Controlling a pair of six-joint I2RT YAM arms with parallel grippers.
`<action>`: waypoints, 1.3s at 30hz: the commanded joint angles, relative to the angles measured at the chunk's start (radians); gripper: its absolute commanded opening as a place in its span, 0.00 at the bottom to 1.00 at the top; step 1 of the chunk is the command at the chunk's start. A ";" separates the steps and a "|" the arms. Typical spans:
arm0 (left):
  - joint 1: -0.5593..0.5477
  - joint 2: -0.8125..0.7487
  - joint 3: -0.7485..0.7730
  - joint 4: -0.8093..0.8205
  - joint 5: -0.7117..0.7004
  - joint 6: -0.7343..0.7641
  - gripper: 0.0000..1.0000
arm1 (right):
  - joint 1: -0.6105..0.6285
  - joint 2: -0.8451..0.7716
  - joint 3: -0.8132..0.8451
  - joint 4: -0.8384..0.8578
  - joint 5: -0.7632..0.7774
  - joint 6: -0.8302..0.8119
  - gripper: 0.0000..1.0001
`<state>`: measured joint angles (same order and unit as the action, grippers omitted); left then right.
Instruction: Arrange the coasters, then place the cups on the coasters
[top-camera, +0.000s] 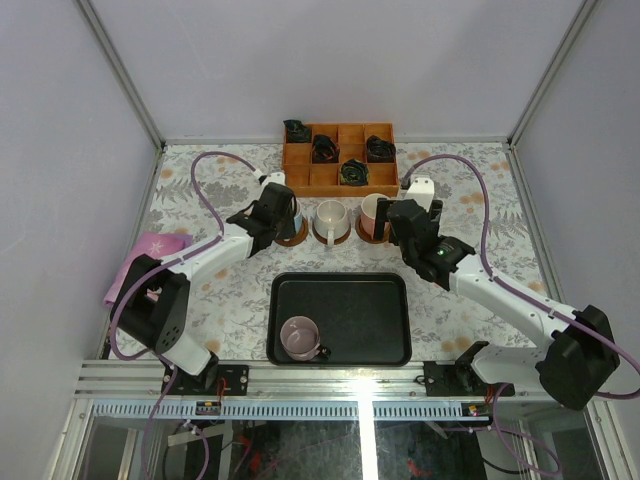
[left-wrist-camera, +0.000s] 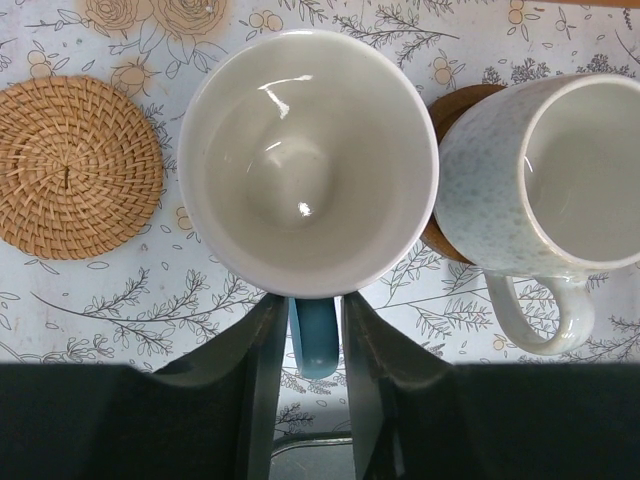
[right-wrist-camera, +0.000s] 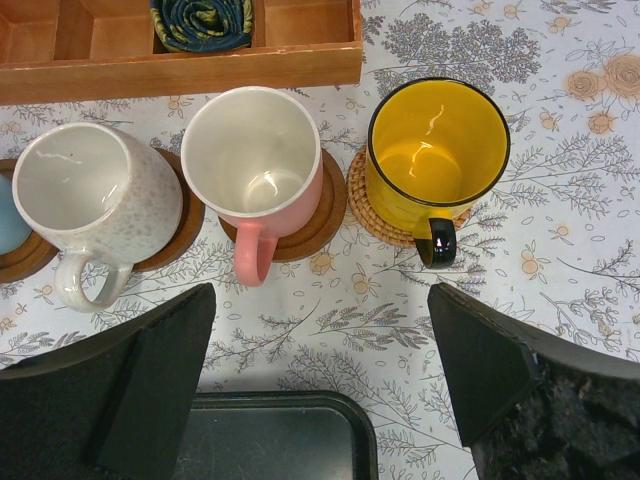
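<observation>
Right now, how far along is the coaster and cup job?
Done: cream cup, pink cup and yellow cup each sit on a coaster. In hand: left tool straddles the handle of the blue cup, which stands on a dark coaster; gripping or not, unclear. Left: mauve cup in the black tray must go onto the bare woven coaster. Right tool is open, holding nothing.

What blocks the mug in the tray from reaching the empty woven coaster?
Nothing on the table, beyond the tray's low rim. The left gripper straddles the blue mug's handle right beside that coaster, so it may crowd the spot.
</observation>
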<state>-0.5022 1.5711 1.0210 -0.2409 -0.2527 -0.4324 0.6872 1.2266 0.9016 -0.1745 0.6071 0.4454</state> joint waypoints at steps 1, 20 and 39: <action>0.005 -0.019 0.027 0.033 -0.013 -0.003 0.35 | -0.007 0.008 0.045 0.018 -0.005 0.011 0.95; 0.006 -0.074 -0.037 0.003 -0.013 -0.023 0.62 | -0.006 -0.004 0.030 0.016 -0.015 0.025 0.95; 0.005 -0.104 -0.093 -0.013 -0.086 -0.054 0.65 | -0.006 -0.007 0.014 0.019 -0.029 0.038 0.95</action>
<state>-0.5022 1.5043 0.9409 -0.2481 -0.2855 -0.4713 0.6868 1.2369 0.9016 -0.1745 0.5816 0.4709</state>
